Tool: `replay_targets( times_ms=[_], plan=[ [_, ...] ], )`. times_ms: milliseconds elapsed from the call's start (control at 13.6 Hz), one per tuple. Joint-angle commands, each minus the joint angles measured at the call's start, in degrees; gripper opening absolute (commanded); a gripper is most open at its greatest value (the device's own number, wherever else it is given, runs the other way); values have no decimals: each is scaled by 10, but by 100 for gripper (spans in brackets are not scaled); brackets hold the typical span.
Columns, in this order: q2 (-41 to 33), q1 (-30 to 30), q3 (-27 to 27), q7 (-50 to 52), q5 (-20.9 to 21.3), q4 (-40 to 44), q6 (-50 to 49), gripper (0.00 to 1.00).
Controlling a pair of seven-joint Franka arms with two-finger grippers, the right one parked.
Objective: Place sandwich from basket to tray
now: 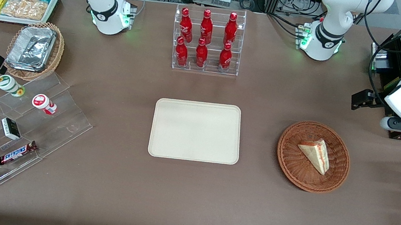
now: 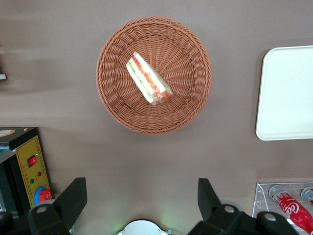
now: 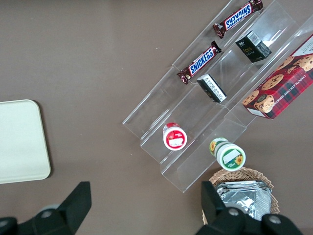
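Presently the sandwich [image 2: 148, 78] lies flat in the basket [image 2: 112, 105], apart from the tray [image 1: 163, 147]; judged light, soft and crushable, best pinched gently across its bread faces; gripper [image 2: 142, 199] hovers above, fingers [image 2: 73, 195] wide.

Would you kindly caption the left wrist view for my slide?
Open gripper poised above the table, sandwich lying in the basket, tray empty beside it.

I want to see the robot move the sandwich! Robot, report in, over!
Left hand open, above table, farther back than round reddish-brown wicker basket. Triangular sandwich lies in it. Cream rectangular tray bare; nothing between.
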State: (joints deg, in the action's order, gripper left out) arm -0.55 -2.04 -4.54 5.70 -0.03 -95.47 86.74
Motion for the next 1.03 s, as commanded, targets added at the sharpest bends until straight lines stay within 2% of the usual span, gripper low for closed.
replay_targets(
  times_ms=[0,367,953],
  plan=[
    [-9,1,1,-7,-8,2,-6,100],
    [-2,-1,1,-14,-7,-11,0,100],
    [2,5,2,-14,-5,-132,114,100]
  ],
)
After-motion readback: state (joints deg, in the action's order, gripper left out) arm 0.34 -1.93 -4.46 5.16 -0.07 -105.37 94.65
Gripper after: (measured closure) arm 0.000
